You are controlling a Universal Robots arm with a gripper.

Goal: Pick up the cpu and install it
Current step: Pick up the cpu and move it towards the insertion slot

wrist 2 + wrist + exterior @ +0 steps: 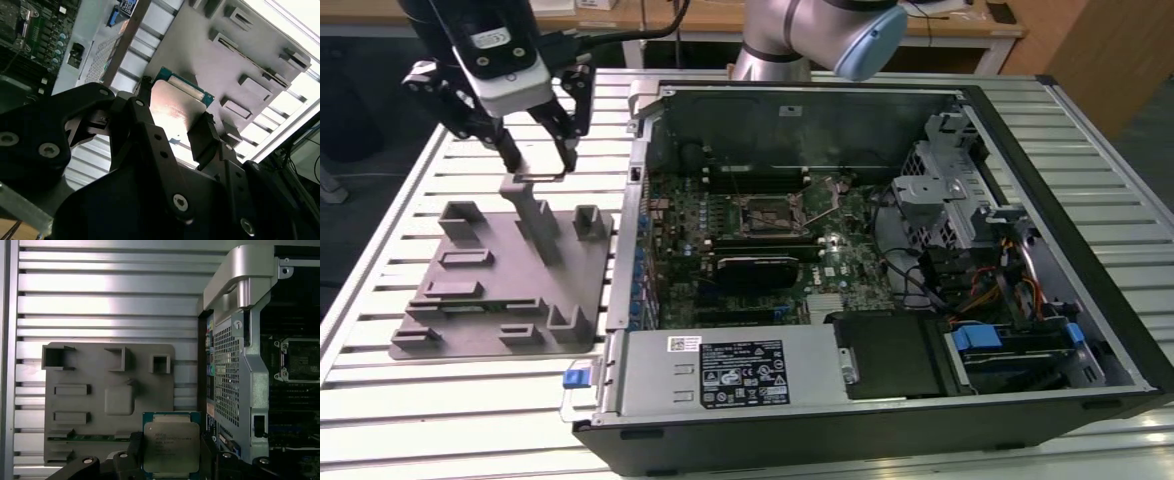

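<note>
Item: cpu (171,447), silvery top with a green rim, pinched on two opposite edges by the dark fingers (202,137) of the gripper (540,165), which are closed to the chip's width. It is held flat above the grey tray (480,290), apparently just clear of the tray's tall upright block. The gripper points straight down from the arm (801,35) over the slatted desk (454,400), with the open computer case (1067,200) and its socket (767,212) on the exterior view's right.
</note>
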